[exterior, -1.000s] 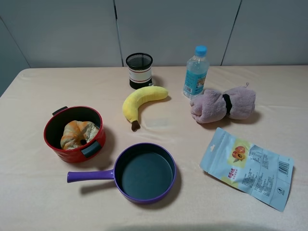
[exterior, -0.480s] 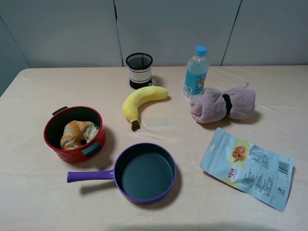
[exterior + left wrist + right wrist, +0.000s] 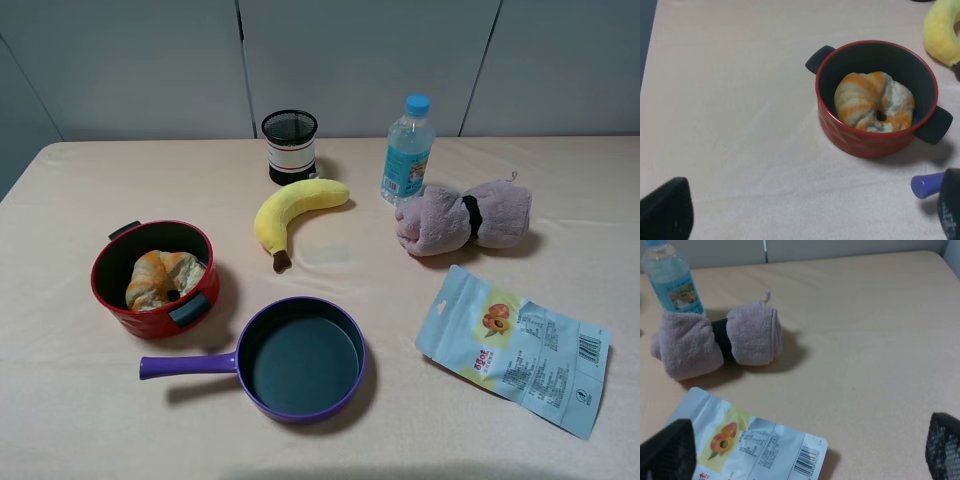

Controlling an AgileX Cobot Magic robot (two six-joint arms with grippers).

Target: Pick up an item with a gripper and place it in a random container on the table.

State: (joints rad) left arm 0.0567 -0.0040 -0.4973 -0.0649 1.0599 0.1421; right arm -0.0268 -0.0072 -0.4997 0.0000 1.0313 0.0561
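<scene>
The croissant toy (image 3: 163,278) lies inside the red pot (image 3: 113,301), curled against the dark grey floor near the handle facing the purple pan (image 3: 304,358). The pot sits on the beige counter (image 3: 80,410) toward the left arm's side, with the pan just beside it, its handle pointing toward the pot.

The left wrist view shows the croissant (image 3: 874,101) resting loose in the pot (image 3: 865,145), nothing touching it. The left tool (image 3: 805,212) shows only two dark fingertips at opposite edges of that view, spread wide and empty above bare cloth. The right tool (image 3: 805,452) is likewise wide apart and empty, its tips framing a printed snack pouch (image 3: 747,442).

A banana (image 3: 290,215), mesh cup (image 3: 290,145), water bottle (image 3: 407,150) and rolled pink towel (image 3: 462,218) lie farther back.
</scene>
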